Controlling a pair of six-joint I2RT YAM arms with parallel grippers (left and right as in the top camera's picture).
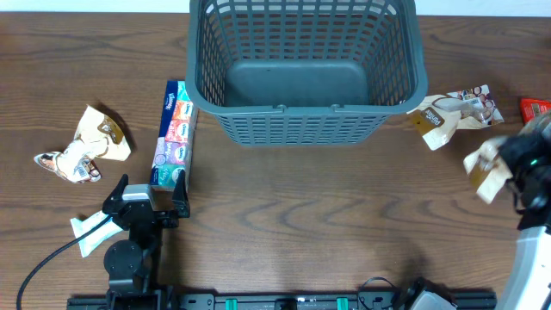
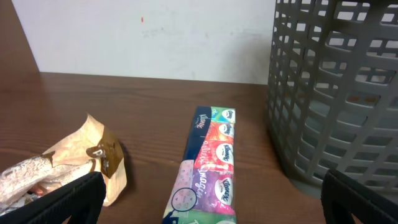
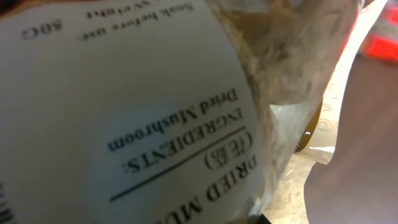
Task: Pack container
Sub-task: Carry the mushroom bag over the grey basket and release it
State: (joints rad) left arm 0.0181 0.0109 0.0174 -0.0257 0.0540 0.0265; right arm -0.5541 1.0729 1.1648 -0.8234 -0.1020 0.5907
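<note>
The brown wooden surface [image 1: 301, 232] is carrying everything. The container [image 1: 297, 127] is standing upright at the far middle, its solid base showing through the open top. A tissue pack [image 1: 173, 133] is lying lengthwise just beside the container's left front corner. The left jaws are hanging wide apart and empty at the near end of that pack. A crumpled beige packet [image 1: 86, 145] is lying well off to the left. A second beige packet [image 1: 452, 112] is lying just beside the container's right front corner. The right jaws are gripping the mushroom packet [image 1: 485, 172] near the right edge, and its ingredients label is filling the right wrist view. A red wrapper [image 1: 535, 108] is peeking in at the right edge.
</note>
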